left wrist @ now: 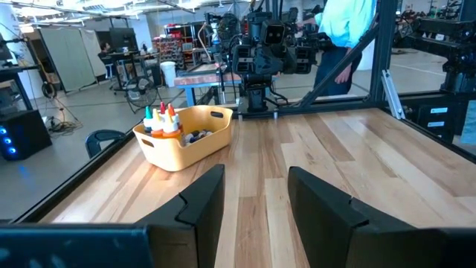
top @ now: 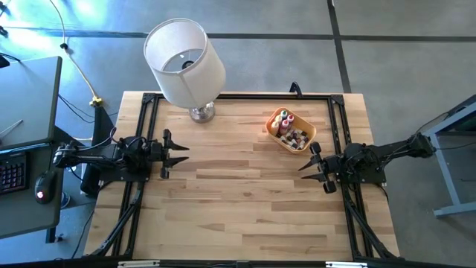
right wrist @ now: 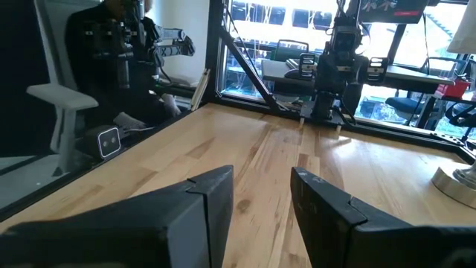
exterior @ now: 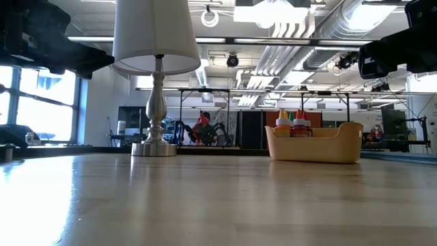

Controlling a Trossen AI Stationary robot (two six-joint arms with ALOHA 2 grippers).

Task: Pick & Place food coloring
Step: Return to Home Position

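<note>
Right tool point(top: 309, 165), fingers apart, hovers near food coloring point(top: 290, 132) in bin point(top: 274, 119).

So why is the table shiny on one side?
Low view: light from the bright window glares off the table at the picture's left. High view: the wood looks evenly lit, no glare; the left end effector and right end effector sit open at its sides.

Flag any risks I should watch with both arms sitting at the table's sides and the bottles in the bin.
The yellow bin lies close to the open right gripper; a careless swing could shove it. Some food coloring bottles stand taller than its rim, so a bump might tip them out. The lamp near the far edge looks top-heavy on its small base. The left gripper, open, waits well clear.
</note>
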